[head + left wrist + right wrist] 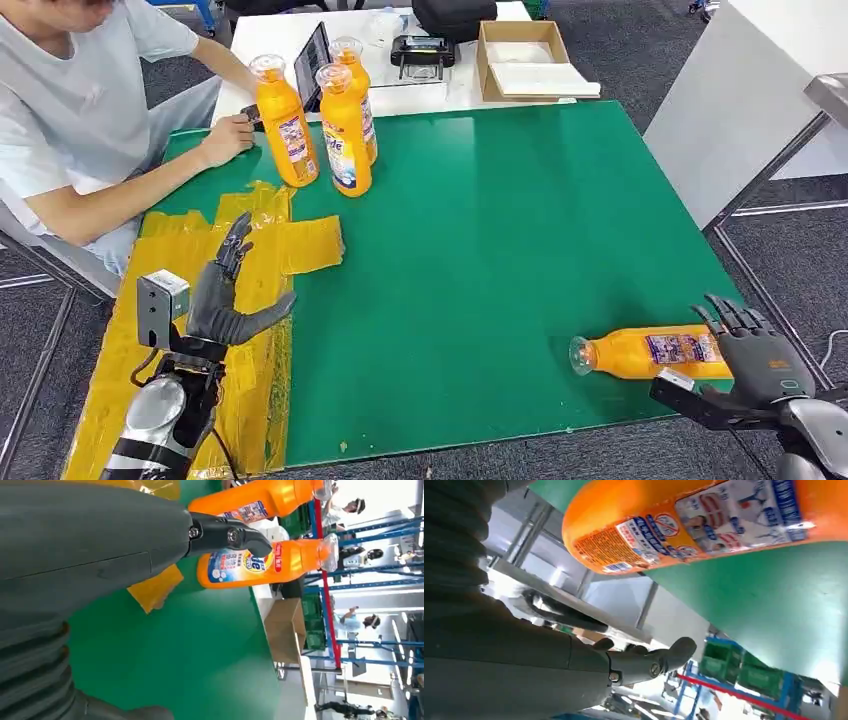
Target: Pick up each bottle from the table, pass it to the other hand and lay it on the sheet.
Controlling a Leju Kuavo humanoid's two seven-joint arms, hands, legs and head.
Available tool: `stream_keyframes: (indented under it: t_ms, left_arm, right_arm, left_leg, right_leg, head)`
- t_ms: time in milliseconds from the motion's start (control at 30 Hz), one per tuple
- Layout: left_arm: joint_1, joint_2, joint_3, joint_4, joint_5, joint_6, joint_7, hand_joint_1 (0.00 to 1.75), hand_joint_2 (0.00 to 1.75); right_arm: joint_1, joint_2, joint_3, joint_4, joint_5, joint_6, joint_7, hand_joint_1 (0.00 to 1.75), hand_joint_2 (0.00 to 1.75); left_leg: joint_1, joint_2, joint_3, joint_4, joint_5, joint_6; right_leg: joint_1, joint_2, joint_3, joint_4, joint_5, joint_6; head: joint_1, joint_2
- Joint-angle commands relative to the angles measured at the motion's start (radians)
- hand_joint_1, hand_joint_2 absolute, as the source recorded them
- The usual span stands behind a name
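While on side, bottle (650, 352) beside right hand (755, 355).

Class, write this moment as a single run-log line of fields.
stage: reaching | right hand: open beside lying bottle, not gripping | left hand: open above yellow sheet | three standing bottles: untouched

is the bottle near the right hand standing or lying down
Lying down. The bottle rests on its side on the green table, cap end pointing toward the left hand; the right hand is at its base.
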Motion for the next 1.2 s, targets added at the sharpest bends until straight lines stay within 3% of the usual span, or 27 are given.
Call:
stream_keyframes:
  t_ms: [33,633,667,700,1067,1100,1200]
  left_arm:
    - [-0.013,0.004,-0.001,0.041,0.004,0.0,0.007,0.0,1.75]
    - [-0.004,0.007,0.001,0.048,0.026,0.001,0.011,0.0,1.75]
    - [-0.007,0.01,-0.003,0.059,0.035,-0.002,0.015,0.0,1.75]
    - [-0.008,0.01,-0.004,0.067,0.038,-0.003,0.014,0.0,1.75]
    - [-0.01,0.011,-0.01,0.077,0.042,-0.005,0.01,0.0,1.75]
    - [-0.01,0.011,-0.01,0.077,0.042,-0.005,0.01,0.0,1.75]
    - [-0.01,0.012,-0.011,0.074,0.043,-0.005,0.01,0.0,1.75]
  right_arm:
    - [-0.062,0.022,0.042,0.112,-0.001,0.008,-0.003,0.0,1.75]
    - [-0.185,-0.007,0.135,0.256,-0.01,0.07,-0.02,0.0,1.75]
    - [-0.203,-0.021,0.154,0.283,-0.095,0.196,-0.026,0.0,1.75]
    - [-0.213,-0.024,0.165,0.304,-0.105,0.204,-0.03,0.0,1.75]
    - [-0.227,-0.023,0.191,0.331,-0.127,0.206,-0.035,0.0,1.75]
    - [-0.227,-0.023,0.191,0.331,-0.127,0.206,-0.035,0.0,1.75]
    - [-0.224,-0.025,0.193,0.326,-0.132,0.206,-0.035,0.0,1.75]
  left_leg:
    - [0.002,0.001,0.005,-0.001,-0.002,-0.003]
    - [0.002,0.002,0.005,-0.001,-0.001,-0.003]
    - [0.002,0.002,0.007,-0.001,-0.002,-0.004]
    - [0.002,0.002,0.005,-0.001,-0.002,-0.003]
    - [0.002,0.0,0.005,-0.001,-0.001,-0.002]
    - [0.004,0.001,0.011,0.0,-0.004,-0.005]
    - [0.002,0.0,0.006,-0.001,-0.002,-0.003]
  right_leg:
    - [0.002,0.0,0.006,-0.002,-0.001,-0.002]
    - [0.002,0.001,0.005,-0.002,0.0,-0.002]
    - [0.002,0.001,0.008,-0.002,-0.001,-0.003]
    - [0.002,0.001,0.006,-0.002,0.0,-0.002]
    - [0.002,0.0,0.005,-0.002,0.0,-0.002]
    - [0.004,0.0,0.012,-0.003,-0.002,-0.005]
    - [0.002,0.0,0.007,-0.002,-0.001,-0.003]
  head:
    - [0.0,0.0]
    - [0.0,0.0]
    - [0.0,0.0]
    - [0.0,0.0]
    - [0.0,0.0]
    - [0.0,0.0]
    - [0.0,0.0]
